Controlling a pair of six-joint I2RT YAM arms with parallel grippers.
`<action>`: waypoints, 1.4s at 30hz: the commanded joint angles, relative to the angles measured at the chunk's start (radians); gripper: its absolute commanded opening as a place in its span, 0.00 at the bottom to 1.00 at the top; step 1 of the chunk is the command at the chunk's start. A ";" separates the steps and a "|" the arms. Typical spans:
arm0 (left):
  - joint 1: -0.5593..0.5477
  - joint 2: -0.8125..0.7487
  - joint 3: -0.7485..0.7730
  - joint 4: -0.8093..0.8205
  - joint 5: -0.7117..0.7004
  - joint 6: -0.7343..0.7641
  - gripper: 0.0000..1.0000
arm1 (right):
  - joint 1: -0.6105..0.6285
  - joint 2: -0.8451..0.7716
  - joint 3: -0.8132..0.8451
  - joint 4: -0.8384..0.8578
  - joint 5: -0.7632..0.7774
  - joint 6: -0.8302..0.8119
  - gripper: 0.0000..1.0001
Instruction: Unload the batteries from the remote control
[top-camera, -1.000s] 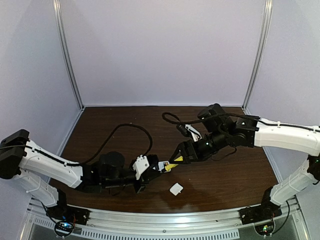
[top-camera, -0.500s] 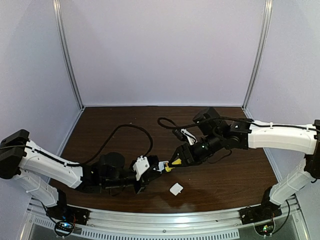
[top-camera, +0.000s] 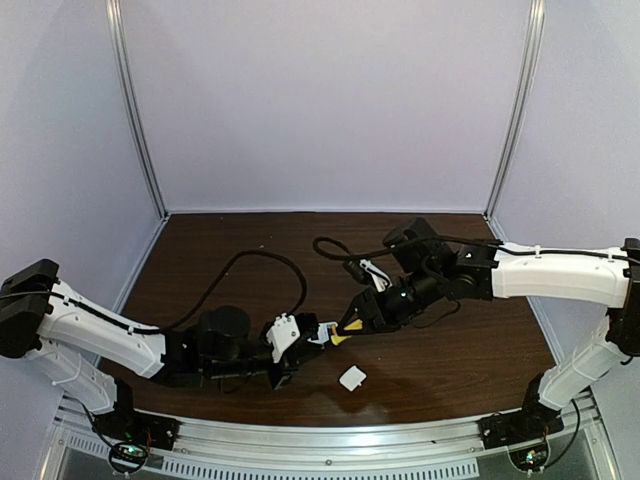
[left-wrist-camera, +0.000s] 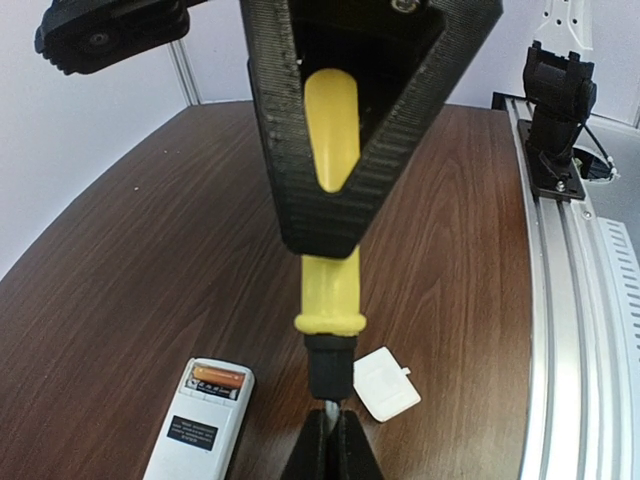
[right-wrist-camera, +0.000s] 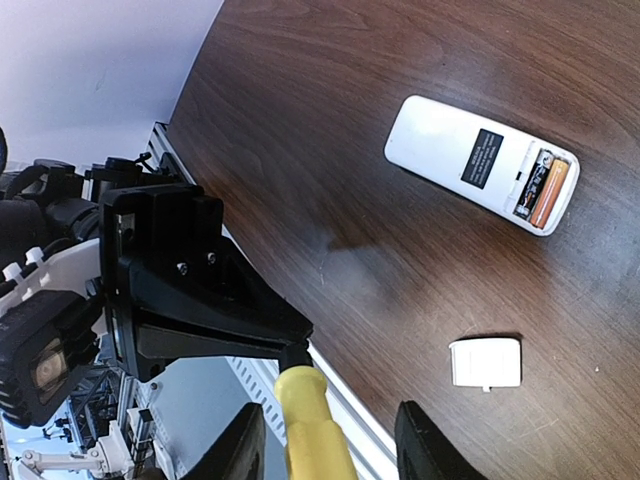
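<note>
If let go at the shaft before being pinched at the handle, liable to drop: yellow-handled screwdriver (left-wrist-camera: 328, 290), mid-air between both arms, over the table (left-wrist-camera: 150, 260). Grips: left gripper (left-wrist-camera: 330, 445) clenched on its dark shaft; right gripper (right-wrist-camera: 325, 440) astride the yellow handle, jaws apart, gaps either side, nothing grasped yet. Likely strike on remote control (right-wrist-camera: 480, 165) or small white cover (right-wrist-camera: 485, 362) lying below, knocking either askew. Remote control: flat on table, white back up, near the cover, touched by neither gripper. Container: battery compartment (left-wrist-camera: 218, 380), uncovered, at one end of the remote; contents, one orange battery (right-wrist-camera: 552, 185) seated; second cell, black, seated beside it. Unloading judged not begun.
</note>
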 joint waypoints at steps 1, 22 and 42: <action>-0.004 -0.012 0.006 0.034 -0.018 0.010 0.00 | -0.002 0.007 -0.009 0.010 0.004 0.004 0.44; -0.006 0.001 0.017 0.023 -0.031 0.008 0.00 | 0.003 0.019 -0.011 0.016 -0.015 0.009 0.29; -0.006 0.001 0.016 0.024 -0.046 0.009 0.12 | 0.019 0.016 -0.033 0.026 -0.013 0.008 0.01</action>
